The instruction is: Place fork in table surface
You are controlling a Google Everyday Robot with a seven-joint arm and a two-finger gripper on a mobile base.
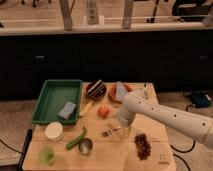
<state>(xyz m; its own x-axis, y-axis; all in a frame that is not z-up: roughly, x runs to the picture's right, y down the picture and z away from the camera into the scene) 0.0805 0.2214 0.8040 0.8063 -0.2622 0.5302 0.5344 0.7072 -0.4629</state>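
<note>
The fork [109, 132] is a thin silver-grey piece low over the light tan table surface [115, 157], near its middle. My gripper [120, 129] hangs from the white arm [165, 117] that reaches in from the right, and it sits right at the fork's right end. I cannot tell whether the fork is held or lies free on the wood. The fork's tines point left, towards the green pepper [76, 138].
A green tray [52, 97] with a blue sponge [67, 109] stands at the left. A white cup [54, 131], a green cup [47, 155] and a steel cup [85, 145] are front left. An orange fruit [103, 110], a dark bowl [96, 89], a red plate [118, 93] and a dark red cluster [143, 145] surround the gripper.
</note>
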